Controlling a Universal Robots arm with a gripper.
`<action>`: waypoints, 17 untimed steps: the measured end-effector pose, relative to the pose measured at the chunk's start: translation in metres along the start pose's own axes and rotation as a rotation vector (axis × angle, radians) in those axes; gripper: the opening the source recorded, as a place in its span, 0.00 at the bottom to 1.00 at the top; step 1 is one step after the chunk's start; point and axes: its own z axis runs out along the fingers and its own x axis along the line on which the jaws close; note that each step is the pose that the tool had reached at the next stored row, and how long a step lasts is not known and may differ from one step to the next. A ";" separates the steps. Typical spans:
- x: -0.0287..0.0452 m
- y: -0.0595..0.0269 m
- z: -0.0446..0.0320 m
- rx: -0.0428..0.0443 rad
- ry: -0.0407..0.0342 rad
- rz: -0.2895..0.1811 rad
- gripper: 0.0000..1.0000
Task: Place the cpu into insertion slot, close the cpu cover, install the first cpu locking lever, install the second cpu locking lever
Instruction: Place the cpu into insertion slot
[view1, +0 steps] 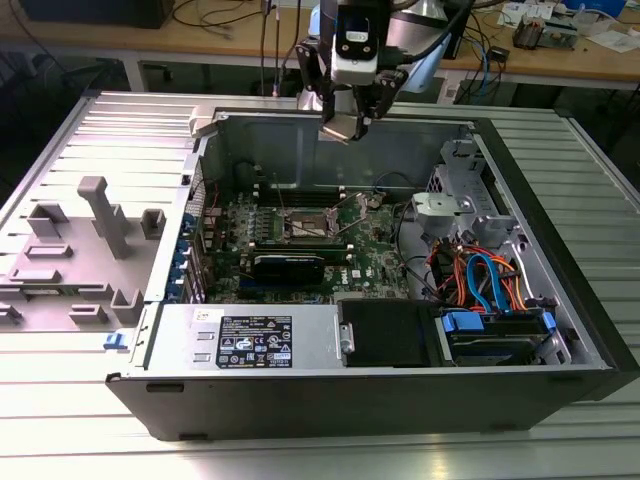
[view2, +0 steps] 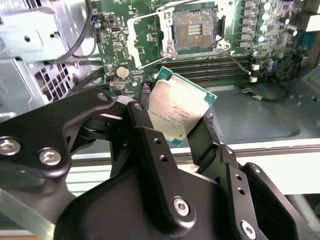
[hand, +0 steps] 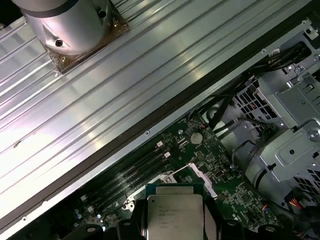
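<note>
Second wrist view: the gripper (view2: 172, 127) is pinching the cpu (view2: 179, 110) by its edges. It is hanging well apart from the uncovered insertion slot (view2: 194, 30).

- Cpu (view2: 175, 112): dull silver-grey metal lid, smudged, faint sheen; green board edge.
- Gripper (view2: 172, 120) fingers (view2: 150, 145): matt black metal, bright screw heads.
- Insertion slot (view2: 194, 30): tan-gold contact field, silver metal rim.
- Motherboard (view2: 145, 30): glossy green laminate.
- Case (view1: 330, 150): bare grey sheet metal, satin.
- Table (view1: 80, 440): ribbed aluminium, brushed, reflective.
- Cables (view1: 490, 290), at 4 o'clock from the insertion slot in the exterior view: glossy orange and blue plastic.
</note>
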 end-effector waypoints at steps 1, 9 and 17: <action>0.0000 -0.0001 0.0007 -0.0004 -0.0017 0.018 0.55; -0.0016 -0.0025 0.0050 -0.0010 -0.0044 0.048 0.55; -0.0022 -0.0037 0.0115 -0.0031 -0.0138 0.147 0.55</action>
